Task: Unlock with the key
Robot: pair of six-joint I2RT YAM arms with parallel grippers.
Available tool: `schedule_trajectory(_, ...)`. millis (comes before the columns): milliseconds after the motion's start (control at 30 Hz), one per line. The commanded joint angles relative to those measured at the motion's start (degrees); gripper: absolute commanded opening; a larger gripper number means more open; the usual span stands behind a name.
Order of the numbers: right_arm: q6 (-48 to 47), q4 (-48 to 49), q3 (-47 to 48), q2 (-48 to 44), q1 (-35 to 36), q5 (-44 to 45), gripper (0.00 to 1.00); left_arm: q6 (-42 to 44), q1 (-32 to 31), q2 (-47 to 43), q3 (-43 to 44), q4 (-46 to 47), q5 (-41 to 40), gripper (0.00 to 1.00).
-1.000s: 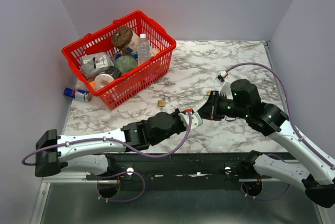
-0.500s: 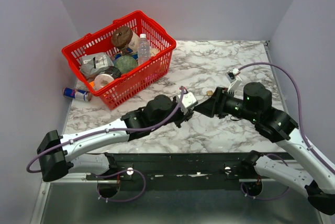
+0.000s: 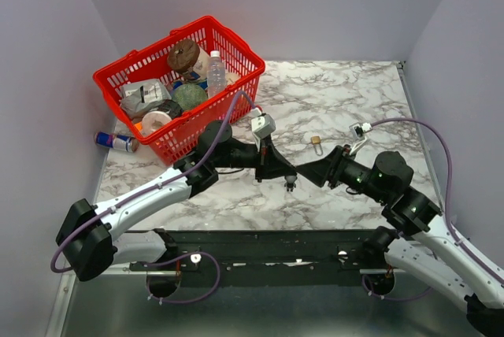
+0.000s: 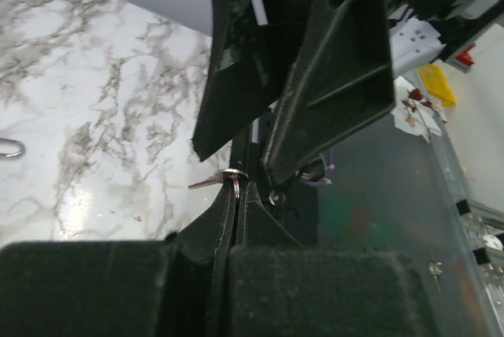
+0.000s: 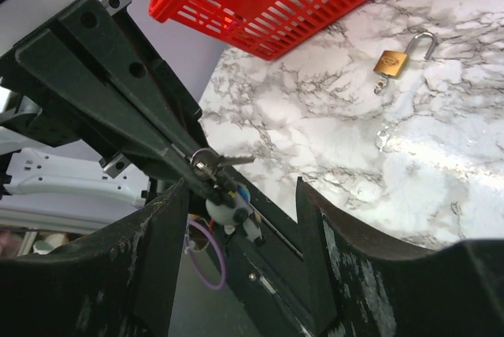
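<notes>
basket (image 3: 185, 131): red, rear left | can (image 3: 115, 142): lying just beside

My left fingers (image 4: 197, 231) are matte black, and so are my right fingers (image 5: 157, 266). The small metal key (image 4: 211, 183) shines silvery. The stone-look table (image 3: 339, 89) is white, veined all over with grey marbling. The slatted plastic basket (image 3: 209, 116) is bright red. The drink can (image 3: 115, 142) beside the basket is blue and silver with a touch of red. The little padlock (image 3: 316, 142) right of the basket is brass-yellow with a silver shackle. My cables (image 3: 431, 134) are purple.
</notes>
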Motion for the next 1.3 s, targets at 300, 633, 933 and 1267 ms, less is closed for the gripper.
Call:
schedule_trajectory(300,11.75,24.22,-7.49,3.46,-0.41,-7.56,0.58,0.94,0.4,-0.83,-0.31,-1.09,-0.81,0.0)
schedule_trajectory(633,12.72,27.05,-9.25,4.0,-0.41,-8.97,0.47,3.85,0.4,-2.42,-0.04,-5.23,-8.11,0.0)
schedule_trajectory(933,10.71,21.27,-8.47,4.17,-0.41,-6.08,0.44,6.22,0.4,-3.47,0.4,-8.66,-13.03,0.0)
schedule_trajectory(1267,11.32,20.63,-8.37,4.87,-0.41,-6.16,0.6,7.63,0.13,-4.0,0.22,-9.72,-16.38,0.0)
